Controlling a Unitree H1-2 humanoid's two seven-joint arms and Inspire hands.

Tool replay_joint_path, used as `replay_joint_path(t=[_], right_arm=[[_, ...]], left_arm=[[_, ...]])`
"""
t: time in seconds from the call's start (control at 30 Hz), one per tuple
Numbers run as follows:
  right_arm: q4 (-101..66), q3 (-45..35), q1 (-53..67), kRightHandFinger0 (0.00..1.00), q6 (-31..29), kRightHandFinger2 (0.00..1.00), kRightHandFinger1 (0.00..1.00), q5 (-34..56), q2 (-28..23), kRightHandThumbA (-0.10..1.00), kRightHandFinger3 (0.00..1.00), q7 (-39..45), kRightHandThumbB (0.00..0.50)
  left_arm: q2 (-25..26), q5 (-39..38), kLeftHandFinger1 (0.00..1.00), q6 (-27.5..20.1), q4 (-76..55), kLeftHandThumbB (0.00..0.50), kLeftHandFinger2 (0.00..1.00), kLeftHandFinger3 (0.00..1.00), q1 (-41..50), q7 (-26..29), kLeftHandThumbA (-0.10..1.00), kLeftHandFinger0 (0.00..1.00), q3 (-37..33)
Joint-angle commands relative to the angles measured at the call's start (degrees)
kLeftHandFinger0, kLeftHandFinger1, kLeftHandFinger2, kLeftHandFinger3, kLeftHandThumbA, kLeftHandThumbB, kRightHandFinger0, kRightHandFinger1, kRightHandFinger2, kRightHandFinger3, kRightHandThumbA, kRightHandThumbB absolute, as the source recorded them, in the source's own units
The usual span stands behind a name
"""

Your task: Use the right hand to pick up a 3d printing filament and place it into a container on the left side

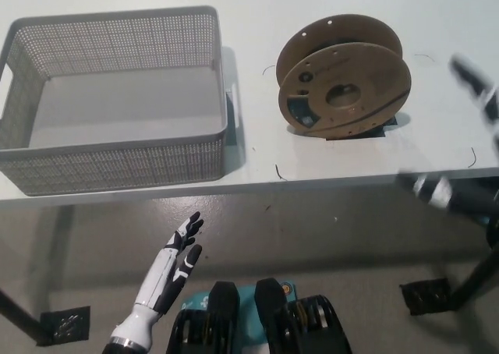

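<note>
The filament spool (343,89) has two flat, round cardboard-brown flanges with small punched holes and a dark label patch near the hub; it stands tilted on the white table (327,3), right of centre, on a dark patch. The container (117,97), a grey plastic basket with fine perforated walls and rounded corners, sits apart to its left, with a bare floor. My black right hand (468,136) is at the table's right edge (motion-blurred), fingers spread, holding nothing, clear of the spool. My white left hand (173,260) rests below the table edge, open, fingers extended.
</note>
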Motion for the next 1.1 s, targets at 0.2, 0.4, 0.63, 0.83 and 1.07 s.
replay_joint_path(t=[0.2,0.4,0.63,0.83,1.07], right_arm=[[8.0,1.3,-24.3,1.00,19.0,1.00,1.00,0.6,-16.3,1.00,1.00,13.6,0.330],[20.3,9.8,-39.0,1.00,25.2,1.00,1.00,-1.7,-21.8,1.00,1.00,24.5,0.314],[34.9,21.1,-51.2,1.00,25.0,1.00,1.00,-7.1,-21.0,1.00,1.00,32.7,0.405],[39.9,27.4,-56.5,1.00,24.8,1.00,1.00,-8.5,-17.2,1.00,1.00,35.9,0.345],[49.8,29.9,-63.5,1.00,27.2,1.00,1.00,-5.7,-10.1,1.00,1.00,42.3,0.309]], left_arm=[[0.7,0.3,1.00,-2.5,-0.9,0.274,1.00,1.00,-1.1,0.8,1.00,1.00,-0.2],[0.7,-0.2,1.00,-2.5,-0.8,0.281,1.00,1.00,-0.9,0.6,1.00,1.00,-0.1],[0.5,0.0,1.00,-2.5,-1.0,0.284,1.00,1.00,-0.5,0.8,1.00,1.00,-0.2],[0.3,-0.1,1.00,-2.5,-1.3,0.274,1.00,1.00,1.3,0.9,1.00,1.00,-0.4],[0.4,1.1,1.00,-2.5,-1.5,0.256,1.00,1.00,1.6,0.9,1.00,1.00,-0.4]])
